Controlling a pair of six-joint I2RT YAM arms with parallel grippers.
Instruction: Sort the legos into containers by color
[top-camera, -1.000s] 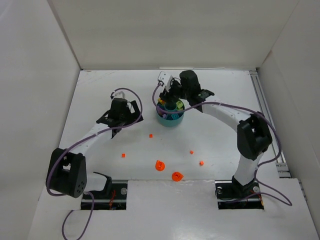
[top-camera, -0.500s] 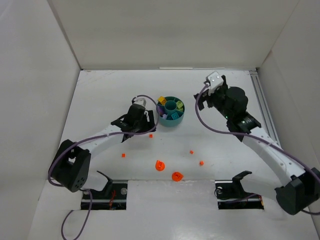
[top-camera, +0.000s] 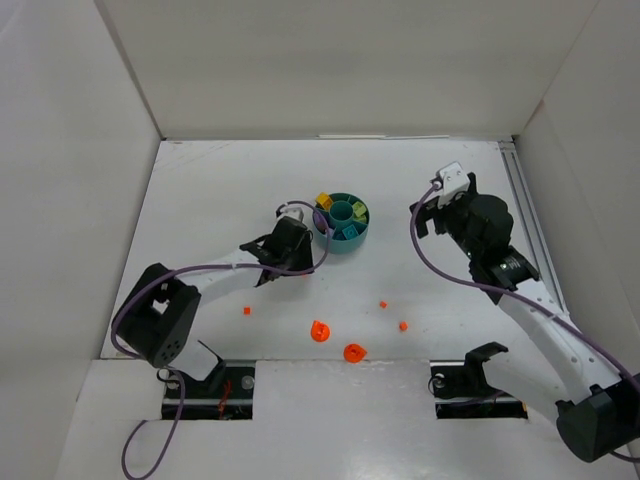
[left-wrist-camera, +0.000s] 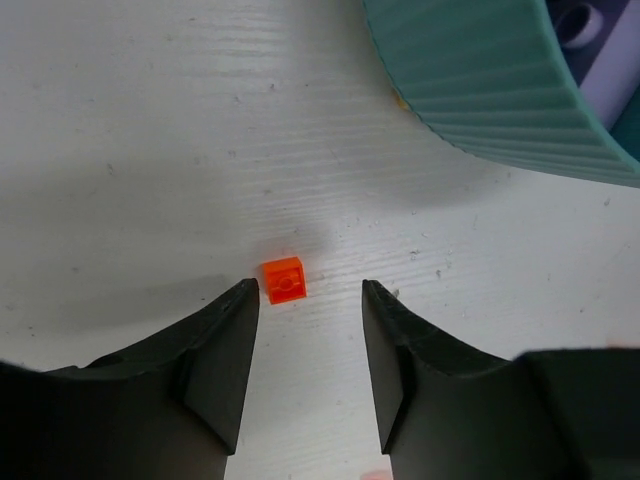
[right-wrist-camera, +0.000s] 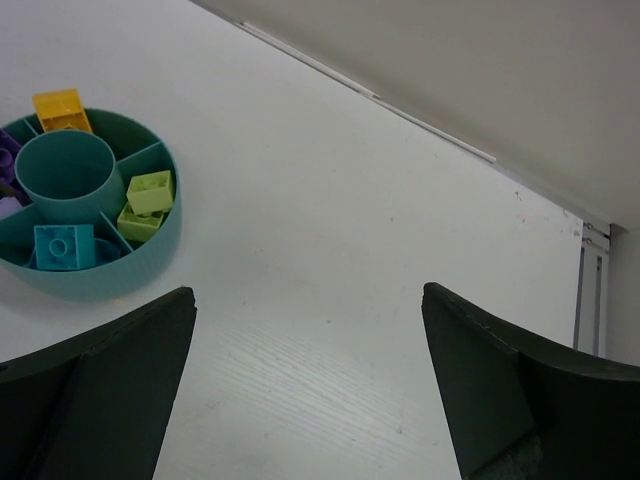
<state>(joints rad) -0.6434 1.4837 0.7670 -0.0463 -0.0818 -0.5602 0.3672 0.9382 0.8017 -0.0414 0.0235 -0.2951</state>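
Note:
A tiny orange lego (left-wrist-camera: 284, 279) lies on the white table just ahead of my left gripper (left-wrist-camera: 307, 300), nearer its left finger (left-wrist-camera: 225, 345). The jaws stand partly apart and nothing is between them. From above, the left gripper (top-camera: 296, 256) hides that piece, just left of the teal dish (top-camera: 345, 245). The dish (right-wrist-camera: 120, 272) holds a yellow lego (right-wrist-camera: 58, 108), lime green ones (right-wrist-camera: 150, 192), a turquoise one (right-wrist-camera: 63, 245) and purple ones (right-wrist-camera: 8, 150) in separate sections around the centre cup (right-wrist-camera: 68, 175). My right gripper (top-camera: 440, 205) hangs wide open and empty, right of the dish.
More orange pieces lie toward the near edge: small ones (top-camera: 246, 310), (top-camera: 382, 304), (top-camera: 403, 325) and two larger round ones (top-camera: 319, 331), (top-camera: 354, 352). White walls enclose the table on the left, back and right. A rail (top-camera: 530, 230) runs along the right edge.
My left arm swung right to the orange piece beside the dish, its jaws narrowing. My right gripper pulled away from the dish to the right and opened wide.

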